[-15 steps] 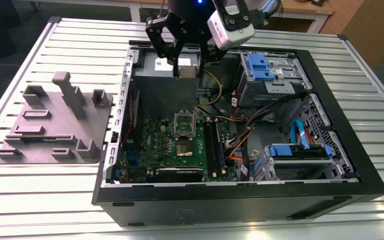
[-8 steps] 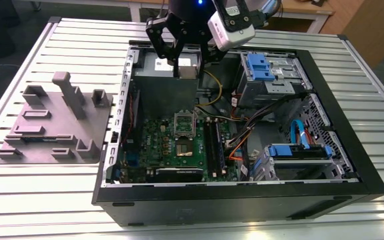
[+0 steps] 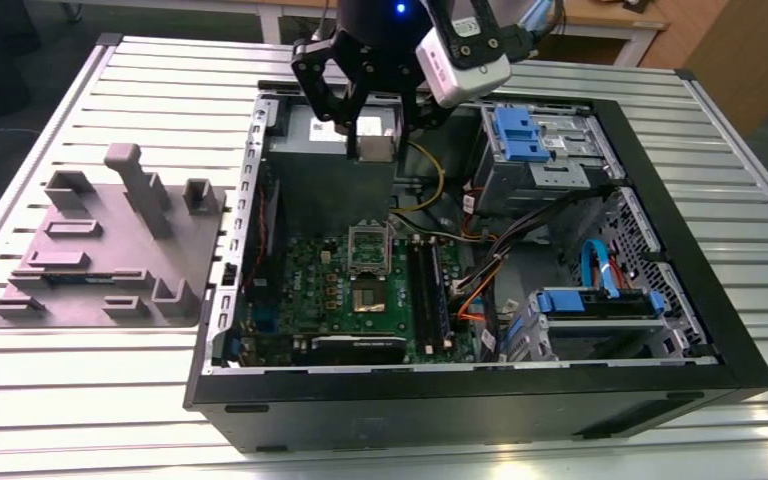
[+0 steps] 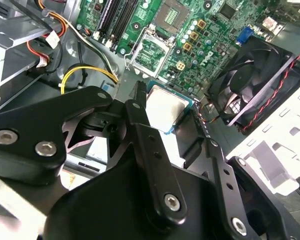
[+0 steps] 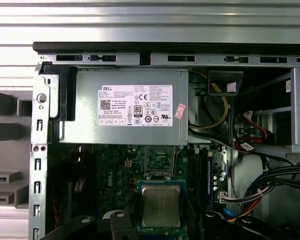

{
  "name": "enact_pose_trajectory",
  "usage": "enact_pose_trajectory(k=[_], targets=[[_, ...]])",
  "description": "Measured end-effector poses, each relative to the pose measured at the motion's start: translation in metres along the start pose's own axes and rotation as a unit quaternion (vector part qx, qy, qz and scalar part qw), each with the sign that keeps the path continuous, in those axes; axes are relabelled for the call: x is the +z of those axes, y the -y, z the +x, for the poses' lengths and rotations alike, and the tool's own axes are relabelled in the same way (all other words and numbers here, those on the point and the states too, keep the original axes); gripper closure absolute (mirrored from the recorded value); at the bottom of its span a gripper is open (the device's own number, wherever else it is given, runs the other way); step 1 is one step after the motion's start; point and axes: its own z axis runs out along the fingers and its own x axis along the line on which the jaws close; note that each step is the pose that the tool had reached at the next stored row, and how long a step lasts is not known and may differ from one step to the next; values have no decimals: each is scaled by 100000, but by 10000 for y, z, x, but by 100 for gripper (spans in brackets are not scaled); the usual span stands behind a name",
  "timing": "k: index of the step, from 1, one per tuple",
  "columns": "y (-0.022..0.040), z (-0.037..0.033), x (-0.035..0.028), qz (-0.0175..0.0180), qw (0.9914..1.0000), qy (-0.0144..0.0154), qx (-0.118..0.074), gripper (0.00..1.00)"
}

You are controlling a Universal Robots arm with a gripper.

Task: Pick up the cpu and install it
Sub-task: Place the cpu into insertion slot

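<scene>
the claw (image 4: 166,116) is closed to a narrow gap, its two black fingers (image 4: 136,107) pressing opposite edges of the cpu (image 4: 165,106) and gripping nothing else. in the exterior view it holds the cpu in the air over the open computer case (image 3: 704,330), above the big grey box (image 5: 125,107) with the white label and well above the green board (image 3: 357,300), so the cpu is not yet seated. in the first wrist view the cpu hangs face up, with its silvery lid showing. i judge it light, thin and stiff, with a smooth metal lid that could slip under a weak pinch. its underside and the socket (image 3: 367,297) look like the fragile parts, so the bare side edges are the right place to hold it, as the claw does here. by count there is one claw, one cpu, one green board with one open socket and its one raised metal frame (image 3: 368,240), one grey box, one black fan (image 4: 250,80) and two blue drive holders (image 3: 531,135). one grey moulded tray (image 3: 104,250) sits outside the case on the slatted table (image 3: 77,400), at the exterior view's left.
</scene>
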Motion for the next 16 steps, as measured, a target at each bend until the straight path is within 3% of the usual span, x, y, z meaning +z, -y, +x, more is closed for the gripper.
enact_pose_trajectory(k=[16], targets=[[75, -1, 44, 3, 100000, -2, 3, 53]])
